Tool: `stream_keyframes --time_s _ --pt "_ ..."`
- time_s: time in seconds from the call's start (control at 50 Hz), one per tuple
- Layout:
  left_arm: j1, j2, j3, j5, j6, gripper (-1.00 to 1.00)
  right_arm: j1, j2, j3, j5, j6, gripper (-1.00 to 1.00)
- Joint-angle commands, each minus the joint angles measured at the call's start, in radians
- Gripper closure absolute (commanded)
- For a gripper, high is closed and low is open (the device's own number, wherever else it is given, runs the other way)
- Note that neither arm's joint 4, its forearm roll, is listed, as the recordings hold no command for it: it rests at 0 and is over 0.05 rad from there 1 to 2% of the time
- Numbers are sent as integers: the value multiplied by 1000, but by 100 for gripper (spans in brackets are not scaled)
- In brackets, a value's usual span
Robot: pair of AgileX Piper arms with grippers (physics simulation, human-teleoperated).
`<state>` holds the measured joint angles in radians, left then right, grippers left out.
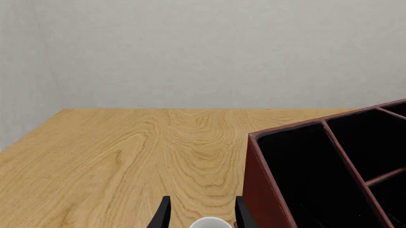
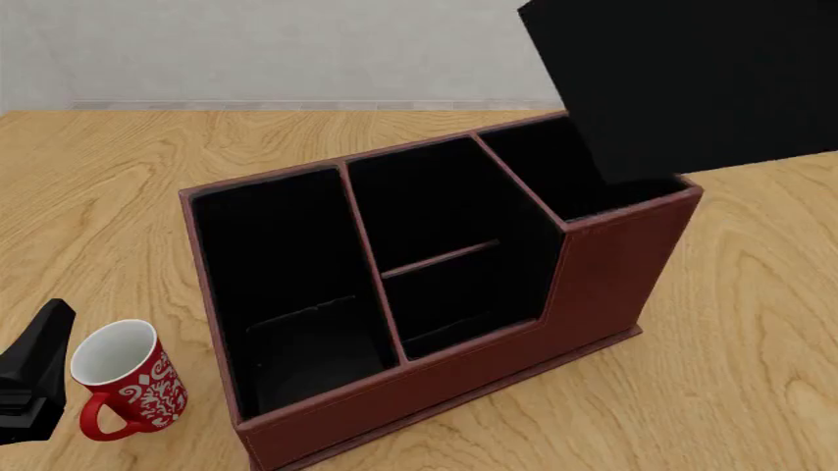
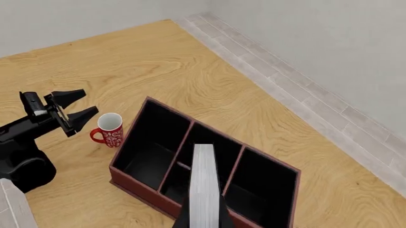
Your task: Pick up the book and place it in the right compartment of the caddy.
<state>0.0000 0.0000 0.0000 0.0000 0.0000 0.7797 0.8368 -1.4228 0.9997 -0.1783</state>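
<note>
The book (image 2: 694, 78), with black covers, is held high above the caddy's right end and fills the top right of the front view. Its white page edges (image 3: 203, 185) show in the right wrist view. My right gripper (image 3: 203, 217) is shut on it and is hidden in the front view. The reddish-brown caddy (image 2: 615, 265) stands mid-table. Its right compartment (image 2: 544, 167) is partly covered by the book and also shows in the right wrist view (image 3: 260, 183). My left gripper (image 2: 33, 373) is open and low at the caddy's left.
A red-and-white mug (image 2: 125, 388) stands just left of the caddy, next to my left gripper. Its rim (image 1: 210, 222) shows between the left fingers (image 1: 165, 216). The caddy's wide section (image 2: 282, 294) and divided middle section (image 2: 445, 255) are empty.
</note>
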Motion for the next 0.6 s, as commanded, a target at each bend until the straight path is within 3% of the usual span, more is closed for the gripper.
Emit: stream_keyframes --time_s 0.02,0.26,0.6 --pt "0 0 0 0 0 -100 -92 46 -89 11 -21 100" --pt "0 0 0 0 0 -100 -161 96 -135 50 -51 100" --pt "0 0 0 0 0 -100 -290 263 -377 220 -114 100"
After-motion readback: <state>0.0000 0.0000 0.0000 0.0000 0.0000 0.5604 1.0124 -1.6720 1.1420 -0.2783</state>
